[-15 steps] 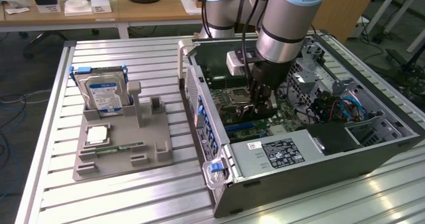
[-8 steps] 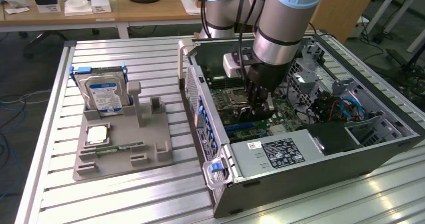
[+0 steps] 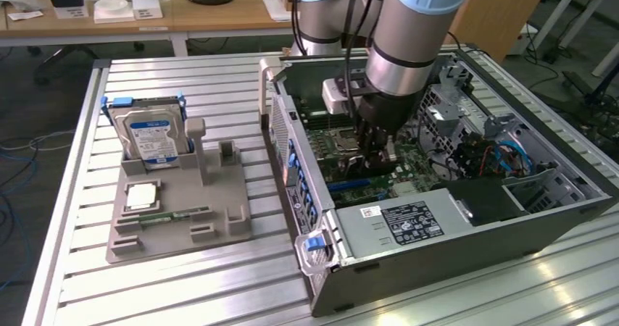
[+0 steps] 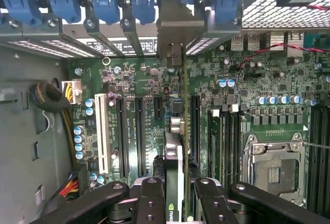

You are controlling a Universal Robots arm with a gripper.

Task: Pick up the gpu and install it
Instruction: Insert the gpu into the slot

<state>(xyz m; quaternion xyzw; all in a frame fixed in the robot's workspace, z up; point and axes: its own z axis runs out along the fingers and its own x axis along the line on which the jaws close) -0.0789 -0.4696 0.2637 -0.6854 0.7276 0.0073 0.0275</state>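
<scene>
**Inside the open computer case, the claw holds the gpu on edge above the board**

Inside the open computer case [image 3: 464,195] on the slatted metal table [image 3: 193,282], the arm reaches down from above and its claw [image 4: 175,195] is clamped on the gpu [image 4: 174,167]. The wrist view shows the card standing on its thin edge between the two black fingers [image 4: 150,198], which press on its flat sides. Its silvery end bracket [image 4: 175,33] runs toward the row of blue slot clips [image 4: 108,5] at the rear wall of the case. The card lies in line with the long black slots [image 4: 139,131] on the green motherboard [image 4: 247,80]; whether it is seated in one I cannot tell. Toward the exterior view's left, a grey holder [image 3: 174,210] stands well apart from the case, with a blue-labelled hard drive [image 3: 150,134] upright in it and a narrow green memory stick [image 3: 174,215] lying flat.
</scene>
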